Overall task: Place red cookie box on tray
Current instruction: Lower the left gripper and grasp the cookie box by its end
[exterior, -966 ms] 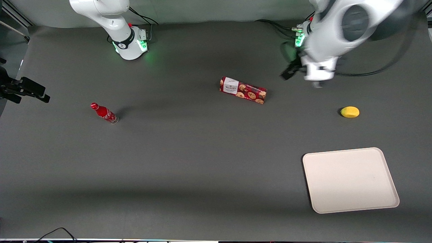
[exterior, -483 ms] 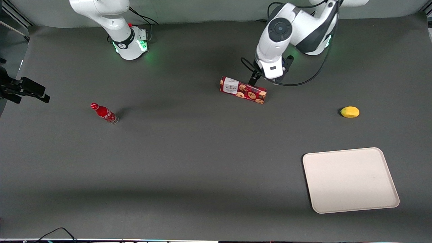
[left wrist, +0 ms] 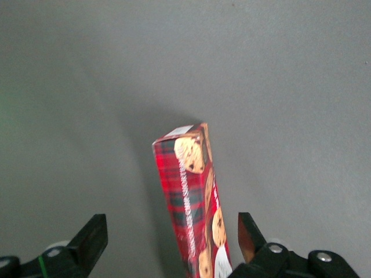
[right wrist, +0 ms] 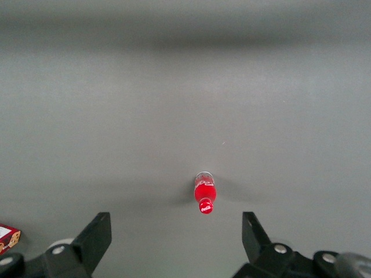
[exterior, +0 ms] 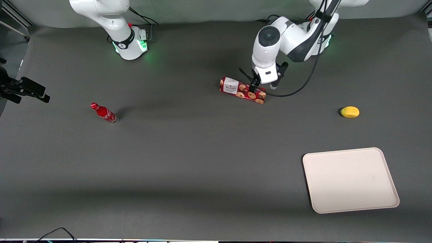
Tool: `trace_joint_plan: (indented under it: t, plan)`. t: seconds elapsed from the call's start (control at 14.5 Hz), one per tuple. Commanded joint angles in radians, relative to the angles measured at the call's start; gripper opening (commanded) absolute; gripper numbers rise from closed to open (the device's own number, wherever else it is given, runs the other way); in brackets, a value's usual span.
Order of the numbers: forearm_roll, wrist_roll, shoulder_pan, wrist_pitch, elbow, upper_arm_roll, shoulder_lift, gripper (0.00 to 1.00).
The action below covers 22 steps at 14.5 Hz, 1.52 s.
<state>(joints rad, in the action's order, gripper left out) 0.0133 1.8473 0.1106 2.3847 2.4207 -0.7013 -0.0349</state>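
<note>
Both fingers of the gripper (left wrist: 171, 246) stand spread apart, still above the red cookie box (exterior: 243, 90) lying on the table (exterior: 189, 152), coming down to clamp across its narrow width; the tray (exterior: 350, 179) lies well apart.

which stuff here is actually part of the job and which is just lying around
Part of the job:
- red cookie box, lying on the table
- tray, nearer the front camera
- pincer, open, still above the box

Just lying about:
- yellow lemon
- small red soda bottle, toward the parked arm's end
</note>
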Motion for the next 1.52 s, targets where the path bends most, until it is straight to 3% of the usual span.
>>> trace_joint_plan:
  t: [0.0,0.41,0.48,0.55,0.62,0.97,1.45]
  plan:
    - [-0.127,0.101,0.000,0.073,-0.003,-0.009,-0.091,1.00]
    - [-0.374,0.275,0.006,0.123,-0.005,-0.009,-0.212,1.00]
    - [-0.394,0.300,0.012,0.123,-0.006,-0.009,-0.215,0.95]
    - [-0.395,0.335,0.015,0.122,-0.012,-0.009,-0.224,0.60]
    - [-0.403,0.393,0.015,0.117,-0.018,-0.009,-0.233,0.01]
    - [-0.417,0.431,0.001,0.093,-0.046,0.002,-0.230,0.00]
    - [-0.417,0.403,-0.003,-0.077,-0.170,-0.004,-0.214,0.00]
